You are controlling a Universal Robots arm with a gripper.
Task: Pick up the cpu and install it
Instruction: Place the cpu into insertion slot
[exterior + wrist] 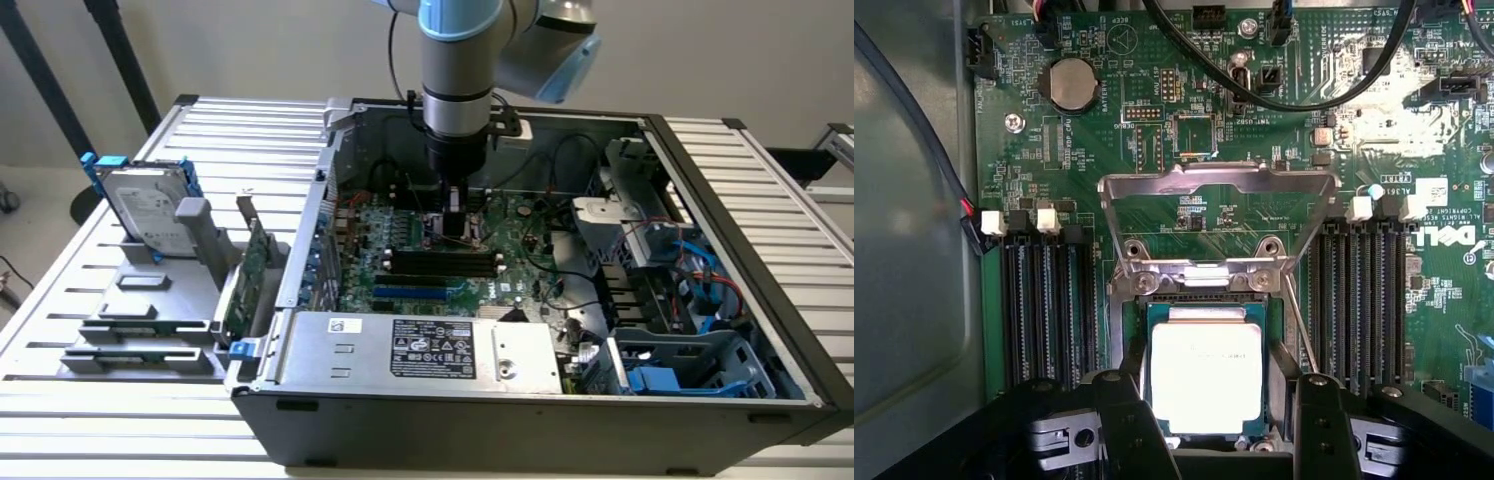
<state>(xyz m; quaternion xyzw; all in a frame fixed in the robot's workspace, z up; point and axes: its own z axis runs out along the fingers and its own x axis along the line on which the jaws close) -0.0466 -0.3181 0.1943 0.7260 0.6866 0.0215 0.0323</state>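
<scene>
Beneath the gripper [462,224] (load plate [1219,182] raised), cpu [1206,375] at the socket [1194,299].

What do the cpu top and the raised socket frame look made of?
The cpu: metal lid, likely plated, with a dull silver-grey matte finish; soft even glare, green substrate rim around it. The raised socket frame: probably stamped sheet steel, bare bright silver; thin, with bent edges and sharp highlights.

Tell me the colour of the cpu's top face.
The cpu top is pale silver-grey, with a thin green border; it shows best in the wrist view.
</scene>
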